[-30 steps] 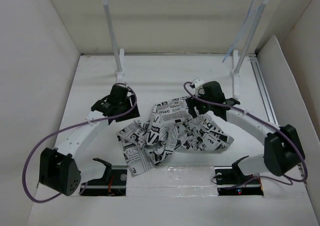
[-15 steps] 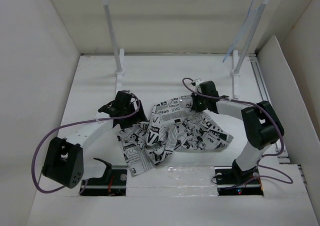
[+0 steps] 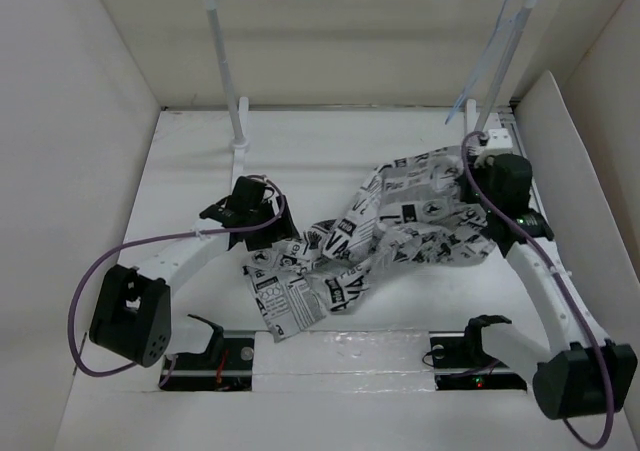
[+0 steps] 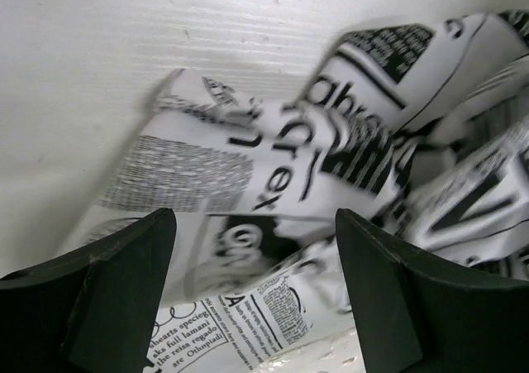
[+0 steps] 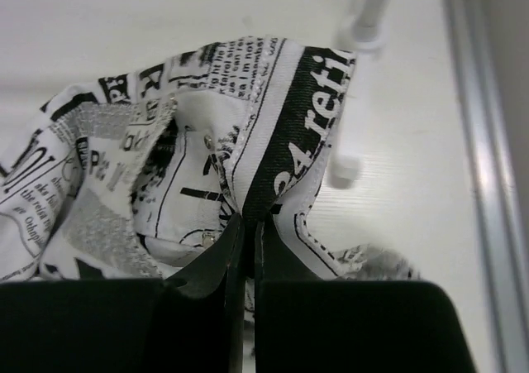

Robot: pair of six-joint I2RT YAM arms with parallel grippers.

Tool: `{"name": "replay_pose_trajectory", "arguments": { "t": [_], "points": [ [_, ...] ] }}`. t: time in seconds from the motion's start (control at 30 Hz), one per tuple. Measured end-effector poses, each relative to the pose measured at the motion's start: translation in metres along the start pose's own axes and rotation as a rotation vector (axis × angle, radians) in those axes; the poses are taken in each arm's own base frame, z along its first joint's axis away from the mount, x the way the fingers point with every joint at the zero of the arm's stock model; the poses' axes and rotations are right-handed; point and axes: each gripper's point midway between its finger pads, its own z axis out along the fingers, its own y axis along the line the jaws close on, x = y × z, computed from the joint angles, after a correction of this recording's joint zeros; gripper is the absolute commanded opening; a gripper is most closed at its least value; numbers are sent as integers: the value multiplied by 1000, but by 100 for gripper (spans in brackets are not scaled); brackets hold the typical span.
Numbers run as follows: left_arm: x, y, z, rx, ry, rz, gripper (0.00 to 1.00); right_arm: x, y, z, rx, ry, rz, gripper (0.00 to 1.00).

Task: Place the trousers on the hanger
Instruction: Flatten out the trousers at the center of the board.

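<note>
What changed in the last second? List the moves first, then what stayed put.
The right gripper, shut on an edge of the trousers, swung from mid-table to the right, toward the right post of the rack, dragging the cloth out long. The left gripper, open, shifted slightly nearer, over the trousers' left end. Unchanged: the hanger on the rack's bar, and the rack itself.

The left arm (image 3: 172,265) reaches forward and low; the left gripper (image 4: 256,307) tilts downward, its fingers (image 4: 124,290) spread wide apart with nothing clamped; the right arm (image 3: 545,286) stretches far forward, wrist raised; the right gripper (image 5: 248,249) has its fingers (image 5: 215,267) pressed together, a fold of the trousers (image 5: 273,141) pinched between them.
</note>
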Motion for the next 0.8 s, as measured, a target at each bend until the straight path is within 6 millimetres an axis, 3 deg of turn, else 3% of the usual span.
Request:
{"name": "replay_pose_trajectory", "arguments": {
  "t": [0.1,0.2,0.37,0.6,0.8],
  "points": [
    [-5,3,-4,-21,-35,-17,75,-11,-45,-23,145,-40,32,0],
    [-11,3,-12,-31,-78,-43,75,-7,-59,-24,188,-10,43,0],
    [-13,8,-25,-54,-129,-101,77,13,-58,-15,174,72,48,0],
    [33,34,-22,-76,-77,-301,79,8,-46,-16,110,59,53,0],
    [36,33,-25,-68,-68,-301,82,2,-36,-23,58,30,51,0]
  ]
}}
